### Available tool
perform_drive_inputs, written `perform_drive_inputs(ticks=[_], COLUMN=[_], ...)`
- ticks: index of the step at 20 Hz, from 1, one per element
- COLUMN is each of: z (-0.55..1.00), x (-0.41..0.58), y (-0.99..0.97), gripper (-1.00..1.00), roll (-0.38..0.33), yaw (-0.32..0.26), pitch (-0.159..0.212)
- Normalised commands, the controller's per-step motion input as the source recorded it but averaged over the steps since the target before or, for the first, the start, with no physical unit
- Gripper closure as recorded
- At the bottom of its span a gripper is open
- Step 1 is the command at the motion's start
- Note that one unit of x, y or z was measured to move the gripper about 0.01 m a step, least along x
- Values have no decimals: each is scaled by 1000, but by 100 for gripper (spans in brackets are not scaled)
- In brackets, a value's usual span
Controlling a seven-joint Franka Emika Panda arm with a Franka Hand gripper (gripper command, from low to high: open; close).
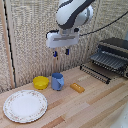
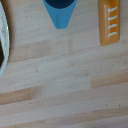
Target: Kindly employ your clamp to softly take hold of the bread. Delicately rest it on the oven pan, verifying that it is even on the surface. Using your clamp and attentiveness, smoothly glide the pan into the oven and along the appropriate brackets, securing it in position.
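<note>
On the wooden desk (image 1: pixel 95 107) stand three open vessels. A yellow bowl (image 1: pixel 41 82) sits toward the exterior view's left, its inside hard to make out at this size. Just beside it, on its right in that view, is a blue cup (image 1: pixel 57 81), upright, with a dark interior in the wrist view (image 2: pixel 60 12); whether anything is in it cannot be told. Nearer the camera lies a round white plate (image 1: pixel 25 106) with a patterned rim and nothing on it.

The bread (image 1: pixel 77 88) lies flat on the desk, just right of the cup in the exterior view and apart from it. It is a small oblong orange-tan piece, and the wrist view (image 2: pixel 110 22) shows pale short marks across its top.

The oven (image 1: pixel 112 56) stands at the exterior view's right with its door dropped open, and the oven pan (image 1: pixel 107 60), a rack of thin parallel bars, rests inside its mouth.

The tool (image 1: pixel 61 52) hangs in the air above the cup, well clear of the desk, its two short fingers (image 1: pixel 67 51) spread apart and holding nothing.
</note>
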Motion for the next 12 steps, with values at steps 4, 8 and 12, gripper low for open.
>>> perform_drive_inputs(ticks=[4,8,12], z=[-159,-216,-244], x=[-339,-493,-505], y=[-311,-501,-536], gripper=[-100,-100,-100], roll=[7,17,22], yaw=[-69,-115,-104], pitch=[-42,-47,-39])
